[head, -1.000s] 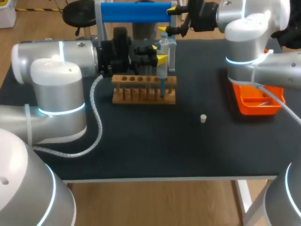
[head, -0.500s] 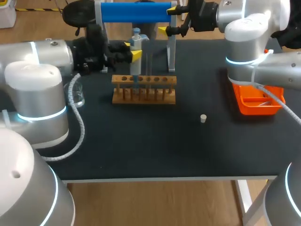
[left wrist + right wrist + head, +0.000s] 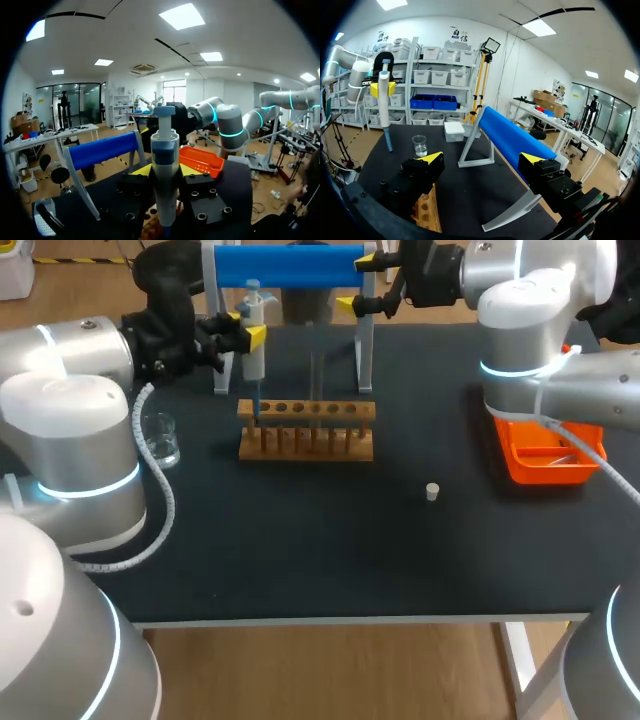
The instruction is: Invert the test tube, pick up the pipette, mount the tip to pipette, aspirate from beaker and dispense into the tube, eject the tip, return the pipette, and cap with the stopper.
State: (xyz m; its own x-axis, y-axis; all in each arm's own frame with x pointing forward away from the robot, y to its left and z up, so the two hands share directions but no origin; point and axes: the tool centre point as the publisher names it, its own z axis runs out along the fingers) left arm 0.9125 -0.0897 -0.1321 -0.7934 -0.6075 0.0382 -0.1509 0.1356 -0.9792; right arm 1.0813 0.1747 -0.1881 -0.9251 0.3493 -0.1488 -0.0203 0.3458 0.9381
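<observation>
Leftward along the wooden rack (image 3: 306, 428) the left pincer (image 3: 247, 333) has carried the white-and-blue pipette (image 3: 254, 358), clamped upright, its slim tip pointing down over the rack's left end. A clear glass beaker (image 3: 161, 438) stands on the dark counter (image 3: 330, 540) farther left, nearest this arm. At the back, the right pincer (image 3: 358, 282) hangs wide apart, empty.

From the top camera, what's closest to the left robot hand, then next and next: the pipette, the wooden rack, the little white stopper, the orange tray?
1. pipette, held in the left gripper jaws.
2. wooden rack, just in front of it, mid-table.
3. white stopper, farther right, toward the front.
4. orange tray, far right side.
</observation>
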